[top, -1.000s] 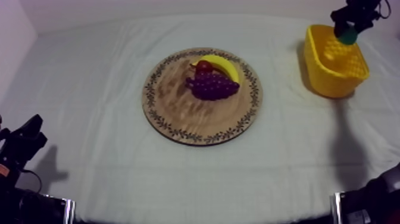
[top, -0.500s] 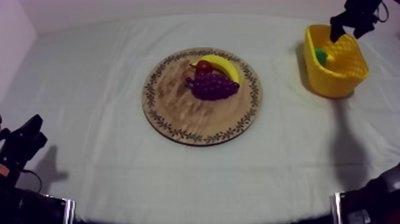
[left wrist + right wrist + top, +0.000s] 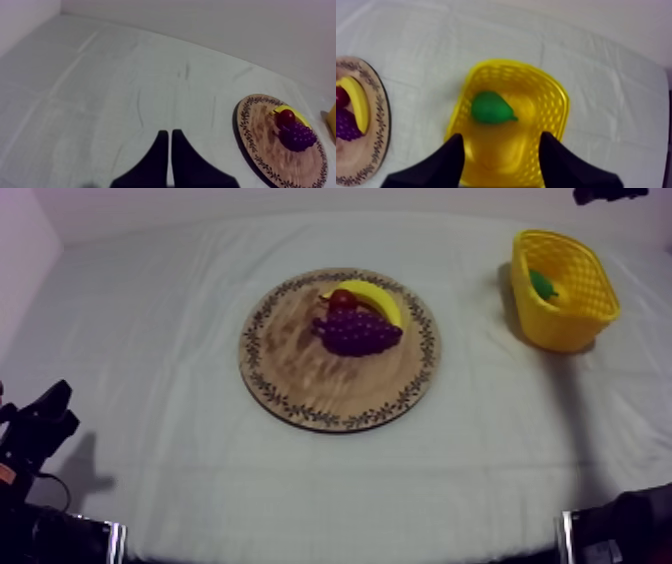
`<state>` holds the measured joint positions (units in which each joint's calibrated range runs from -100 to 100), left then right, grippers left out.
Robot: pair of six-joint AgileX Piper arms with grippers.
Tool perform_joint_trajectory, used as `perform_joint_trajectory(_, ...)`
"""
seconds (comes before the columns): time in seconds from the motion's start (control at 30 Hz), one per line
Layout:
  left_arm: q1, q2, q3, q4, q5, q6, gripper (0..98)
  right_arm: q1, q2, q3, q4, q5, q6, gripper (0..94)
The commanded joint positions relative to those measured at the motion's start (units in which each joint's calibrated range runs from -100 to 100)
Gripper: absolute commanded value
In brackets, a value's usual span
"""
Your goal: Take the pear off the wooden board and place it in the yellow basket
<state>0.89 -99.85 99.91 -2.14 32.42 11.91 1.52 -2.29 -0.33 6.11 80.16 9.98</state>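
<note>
Right wrist view: the right gripper [image 3: 501, 136] hangs above the yellow basket [image 3: 553, 102], fingers wide apart, gripping nothing. The pear [image 3: 491, 107] lies inside the basket, clear of both fingers, so placement is judged complete. The left gripper [image 3: 168, 134] rests over the cloth [image 3: 100, 75] short of the wooden board [image 3: 259, 136], fingers pressed together and empty, evidently not needed here

The board [image 3: 300, 378] looks grained wood, the basket [image 3: 572, 330] plastic, the cloth [image 3: 150, 318] matt.
</note>
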Motion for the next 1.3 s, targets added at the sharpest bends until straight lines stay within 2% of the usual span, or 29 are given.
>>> perform_joint_trajectory(0.0,0.0,0.0,0.0,-0.03,0.0,0.0,0.1,-0.4,-8.7,5.2,-0.8,-5.1,0.1,36.9)
perform_joint_trajectory(0.2,0.0,0.0,0.0,-0.03,0.0,0.0,0.1,-2.4,-23.5,22.1,-3.3,-18.0,0.1,21.1)
perform_joint_trajectory(0.3,0.0,0.0,0.0,-0.03,0.0,0.0,0.1,-2.9,-30.4,31.0,-5.9,-23.2,-0.2,16.6)
perform_joint_trajectory(0.57,0.0,0.0,0.0,-0.03,0.0,0.0,0.1,-3.5,-47.5,52.3,-12.4,-31.2,1.4,6.7)
perform_joint_trajectory(0.77,0.0,0.0,0.0,-0.03,0.0,0.0,0.1,-2.6,-59.8,64.7,-14.6,-33.3,0.8,1.5)
perform_joint_trajectory(0.9,0.0,0.0,0.0,-0.03,0.0,0.0,0.1,-1.7,-68.7,72.2,-14.3,-34.3,-2.2,0.8)
perform_joint_trajectory(1.13,0.0,0.0,0.0,-0.03,0.0,0.0,0.1,0.1,-83.2,82.3,-16.8,-33.3,-1.4,0.5)
perform_joint_trajectory(1.27,0.0,0.0,0.0,-0.03,0.0,0.0,0.1,0.5,-89.4,86.9,-16.3,-32.3,-4.3,0.5)
